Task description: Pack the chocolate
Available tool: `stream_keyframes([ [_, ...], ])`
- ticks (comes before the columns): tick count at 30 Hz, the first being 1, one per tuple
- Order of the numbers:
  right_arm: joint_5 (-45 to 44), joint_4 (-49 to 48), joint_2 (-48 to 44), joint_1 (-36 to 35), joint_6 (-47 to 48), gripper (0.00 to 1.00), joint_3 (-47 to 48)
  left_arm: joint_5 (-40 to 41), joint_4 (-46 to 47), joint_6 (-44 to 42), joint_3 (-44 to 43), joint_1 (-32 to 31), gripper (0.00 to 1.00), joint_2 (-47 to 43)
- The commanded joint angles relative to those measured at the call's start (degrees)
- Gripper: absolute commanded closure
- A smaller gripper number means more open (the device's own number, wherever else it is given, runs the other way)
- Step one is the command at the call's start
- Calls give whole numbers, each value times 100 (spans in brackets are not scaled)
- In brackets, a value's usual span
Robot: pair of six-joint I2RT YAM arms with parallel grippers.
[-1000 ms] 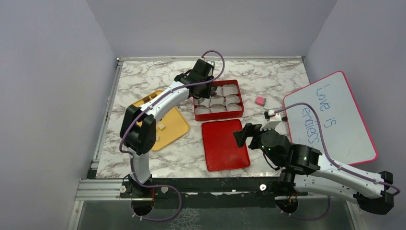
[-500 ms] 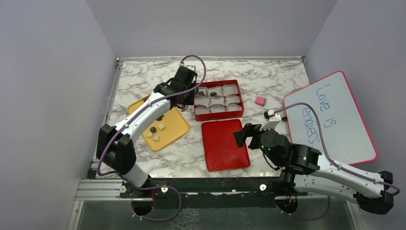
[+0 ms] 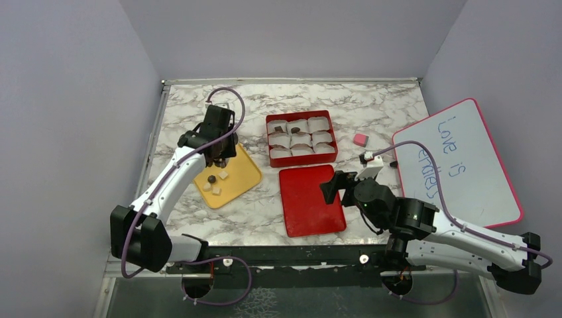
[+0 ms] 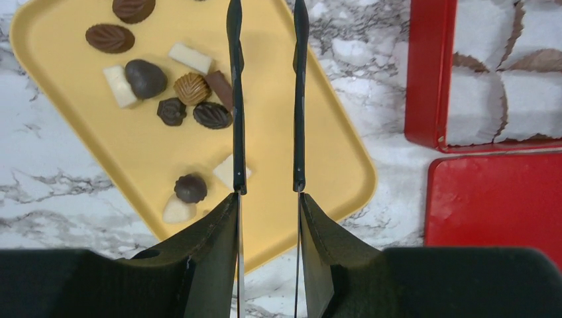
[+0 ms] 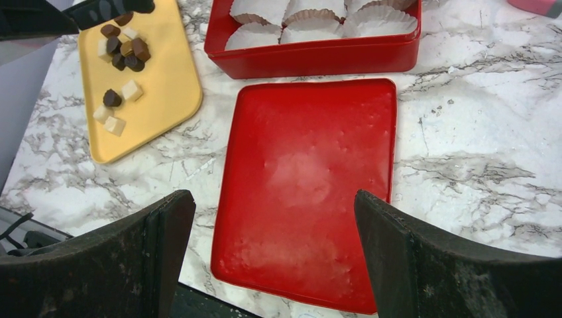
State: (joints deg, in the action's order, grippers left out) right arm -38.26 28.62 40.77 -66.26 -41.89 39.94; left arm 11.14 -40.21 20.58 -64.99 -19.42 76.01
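Observation:
The chocolate (image 4: 192, 99) lies as dark rounds and pale cubes on a yellow tray (image 4: 318, 132), with several more pieces (image 3: 213, 183) near that tray's front. My left gripper (image 4: 265, 13) hovers over the tray's right half. Its thin fingers (image 4: 235, 99) stand slightly apart, open, with nothing between them. The red box (image 3: 301, 139) of white paper cups sits to the right, with a dark piece (image 3: 295, 123) in a back cup. My right gripper (image 5: 275, 252) hangs wide open and empty above the red lid (image 5: 311, 185).
A small pink block (image 3: 360, 139) lies right of the box. A pink-framed whiteboard (image 3: 464, 165) leans at the right edge. The marble table ends at a metal rail (image 3: 149, 165) on the left, with grey walls all round.
My left arm has swung left from the red box to above the yellow tray, jaws unchanged. The right arm has shifted only slightly.

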Motion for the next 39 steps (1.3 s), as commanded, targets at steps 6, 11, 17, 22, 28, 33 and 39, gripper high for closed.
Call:
stream_keyframes([
  [6, -53, -219, 60, 16, 58, 5, 30, 290, -358, 1, 494, 129, 62, -489],
  [11, -24, -260, 133, 16, 74, 5, 55, 272, -360, -10, 593, 205, 62, -452],
  [17, 3, -237, 195, 14, 84, 5, 114, 249, -289, -57, 705, 309, 62, -278],
  [22, -23, -264, 164, 17, 94, 5, 88, 1, -93, -47, 869, 333, 62, -235],
  [28, 26, -348, 260, 15, 129, 5, 104, -410, 193, -121, 1050, 342, 62, -157],
  [33, 29, -350, 294, 9, 137, 5, 114, -608, 306, -107, 1061, 342, 66, -201],
  [39, 29, -384, 256, 17, 121, 5, 50, -576, 309, -156, 1073, 342, 66, -175],
])
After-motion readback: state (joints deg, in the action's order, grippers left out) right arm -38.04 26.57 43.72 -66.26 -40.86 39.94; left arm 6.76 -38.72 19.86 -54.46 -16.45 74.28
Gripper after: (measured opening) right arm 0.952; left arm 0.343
